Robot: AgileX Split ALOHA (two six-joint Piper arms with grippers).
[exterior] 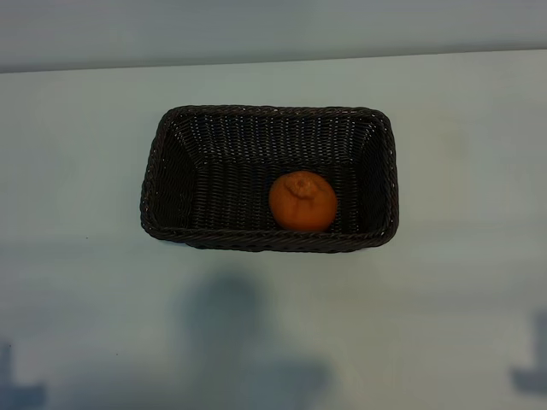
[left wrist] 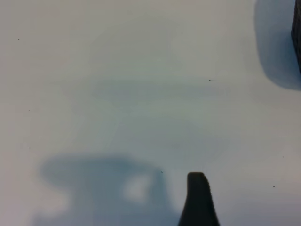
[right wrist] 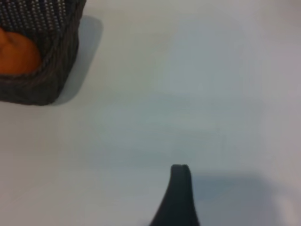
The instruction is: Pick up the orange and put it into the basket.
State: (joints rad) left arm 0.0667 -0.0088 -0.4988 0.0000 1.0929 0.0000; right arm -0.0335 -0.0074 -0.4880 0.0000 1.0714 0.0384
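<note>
The orange (exterior: pixel 302 202) lies inside the dark brown wicker basket (exterior: pixel 162 171), close to its near wall and right of centre. Nothing touches either one. In the right wrist view a corner of the basket (right wrist: pixel 44 80) shows with the orange (right wrist: pixel 16 55) behind its rim. My right gripper (right wrist: pixel 150 212) is open over bare table, well clear of the basket, with one dark fingertip (right wrist: pixel 180 188) showing. My left gripper (left wrist: pixel 150 212) is also open and empty, one fingertip (left wrist: pixel 197 197) in view. Only a sliver of the basket (left wrist: pixel 297 37) shows at the edge of the left wrist view.
The basket stands in the middle of a pale tabletop (exterior: pixel 77 282), whose far edge (exterior: pixel 273 61) runs behind it. A broad soft shadow (exterior: pixel 226 333) lies on the table in front of the basket. Dim shapes sit at the lower corners.
</note>
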